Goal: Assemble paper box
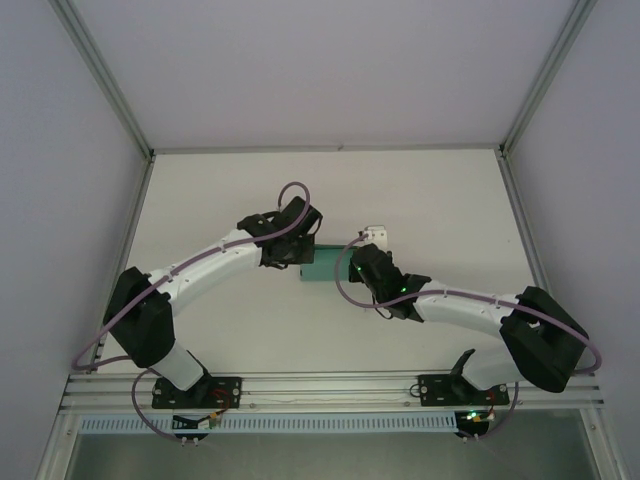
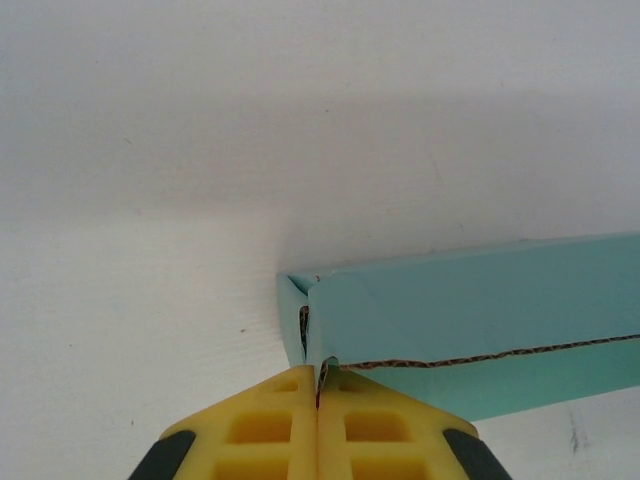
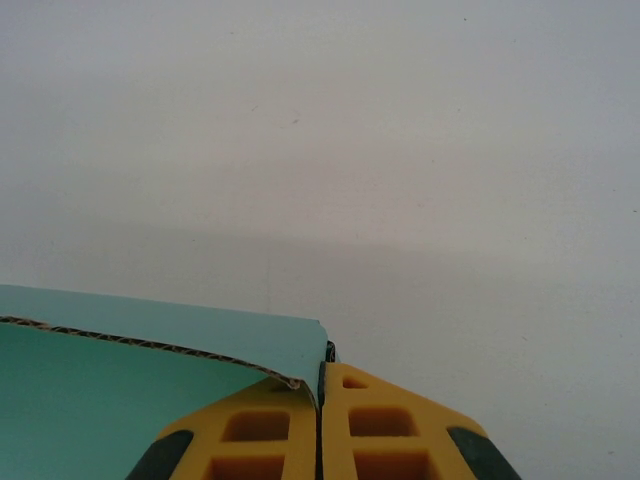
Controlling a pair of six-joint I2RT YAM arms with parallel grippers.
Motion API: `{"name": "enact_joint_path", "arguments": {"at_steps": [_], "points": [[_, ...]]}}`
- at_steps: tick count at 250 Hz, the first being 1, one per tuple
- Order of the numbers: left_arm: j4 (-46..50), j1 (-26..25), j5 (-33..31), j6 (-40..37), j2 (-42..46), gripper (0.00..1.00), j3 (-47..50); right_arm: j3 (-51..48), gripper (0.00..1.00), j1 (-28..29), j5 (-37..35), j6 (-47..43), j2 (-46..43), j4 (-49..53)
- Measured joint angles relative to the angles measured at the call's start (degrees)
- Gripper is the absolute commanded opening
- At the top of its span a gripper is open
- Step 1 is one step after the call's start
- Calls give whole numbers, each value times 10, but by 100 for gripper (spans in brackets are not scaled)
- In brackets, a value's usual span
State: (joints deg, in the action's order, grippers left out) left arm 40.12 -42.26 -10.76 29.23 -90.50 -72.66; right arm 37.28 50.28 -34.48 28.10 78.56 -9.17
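The box [image 1: 322, 262] sits in the middle of the white surface [image 1: 440, 200], between the two arms. The left jaws are pressed together, pinching a thin card edge at one end corner. The right jaws are likewise closed on the card edge at the other end.

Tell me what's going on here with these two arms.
Two robot arms are working on a teal-green paper box in the middle of the white table. The left gripper is shut on a thin card edge at one end, where panels meet in a folded corner. The right gripper is pinching a card edge at the other end. How far the box is assembled is hard to tell.
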Motion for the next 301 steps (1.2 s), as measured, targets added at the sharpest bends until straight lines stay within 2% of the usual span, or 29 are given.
{"name": "enact_joint_path", "arguments": {"at_steps": [123,220,259,301], "points": [[-27,22,73,67,7,0,17,0,6,0,-6,2,0,2],[-99,21,59,70,40,0,92,0,8,0,-6,2,0,3],[-137,15,51,70,52,0,127,0,17,0,-4,4,0,9],[-161,14,41,70,58,0,141,2,46,-3,-4,13,-18,48]]}}
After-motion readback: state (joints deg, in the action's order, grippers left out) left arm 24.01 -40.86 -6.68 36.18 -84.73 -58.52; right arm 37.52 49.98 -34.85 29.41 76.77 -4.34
